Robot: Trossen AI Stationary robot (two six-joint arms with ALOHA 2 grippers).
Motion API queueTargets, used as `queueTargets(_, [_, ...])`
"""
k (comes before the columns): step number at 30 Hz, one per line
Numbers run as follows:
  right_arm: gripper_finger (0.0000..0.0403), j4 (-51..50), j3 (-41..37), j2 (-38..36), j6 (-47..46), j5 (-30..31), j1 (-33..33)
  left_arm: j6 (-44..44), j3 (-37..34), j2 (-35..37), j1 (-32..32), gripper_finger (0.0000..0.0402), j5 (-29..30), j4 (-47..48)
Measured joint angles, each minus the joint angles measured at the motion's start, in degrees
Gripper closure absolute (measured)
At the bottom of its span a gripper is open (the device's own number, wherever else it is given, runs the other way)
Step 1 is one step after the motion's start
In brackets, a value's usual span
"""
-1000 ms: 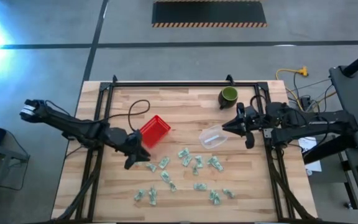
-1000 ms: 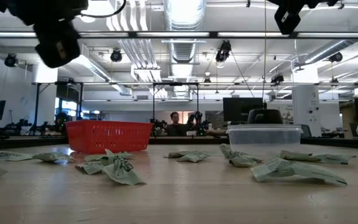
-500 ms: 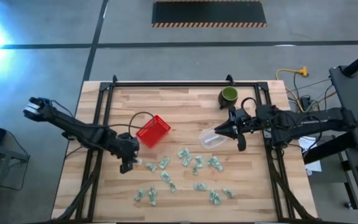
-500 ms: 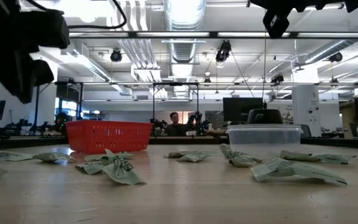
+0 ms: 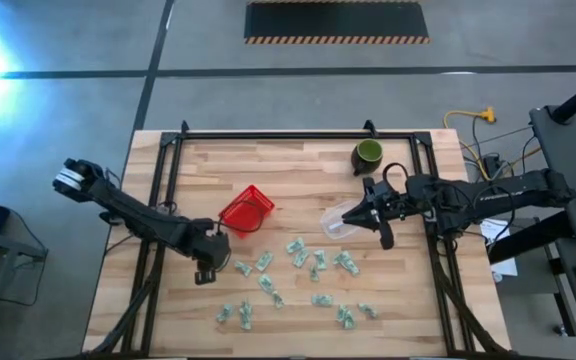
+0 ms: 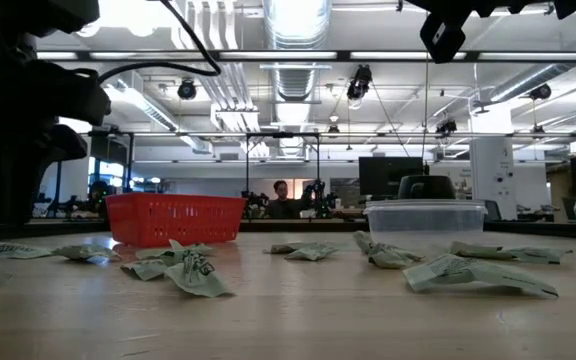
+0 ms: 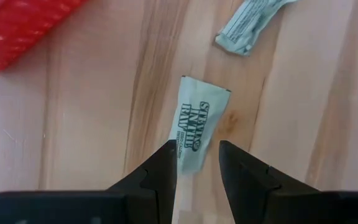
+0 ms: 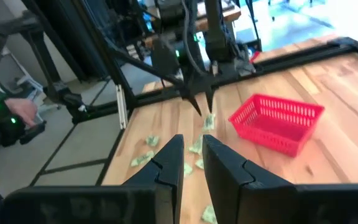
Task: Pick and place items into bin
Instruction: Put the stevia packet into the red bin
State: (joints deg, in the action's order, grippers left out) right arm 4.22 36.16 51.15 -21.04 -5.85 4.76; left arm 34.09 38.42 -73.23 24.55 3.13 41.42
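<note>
The left gripper (image 7: 195, 163) is held low over the table's (image 5: 298, 165) front-left part, fingers apart and astride one wrapped packet (image 7: 192, 132) lying flat just in front of the red basket (image 5: 247, 211). Being light, thin and crinkly, the packet is judged likely to slide or buckle, so its middle should be pinched. Further right, the remaining items (image 5: 317, 268) are scattered over the middle and front-middle of the table, and the right gripper (image 5: 374, 209) is held nearly closed and empty above the clear tub (image 5: 338, 221).
</note>
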Motion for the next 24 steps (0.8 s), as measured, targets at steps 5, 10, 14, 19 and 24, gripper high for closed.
queueTargets(5, [0.0351, 0.85, 0.00, -0.04, -0.02, 0.00, -0.01, 0.02, 0.26, -0.29, 0.00, 0.0299, -0.02, -0.13])
queueTargets(10, [0.0351, 0.89, 0.00, -0.04, 0.00, 0.00, -0.01, 0.00, -0.67, 0.02, -0.02, 0.0299, -0.02, -0.21])
queueTargets(14, [0.0351, 0.87, 0.00, 0.02, 0.09, 0.29, -0.01, 0.00, -1.53, 0.04, -0.06, 0.0299, 0.60, -0.49])
queueTargets(19, [0.0351, 0.87, 0.00, 0.07, 0.48, 1.23, -0.01, -0.02, -2.46, 0.07, -0.06, 0.0299, 4.42, -2.91])
queueTargets(24, [0.0351, 0.82, 0.00, 0.07, 0.45, 1.51, 0.01, -0.44, -2.69, -1.90, 0.00, 0.0299, 4.42, -6.29])
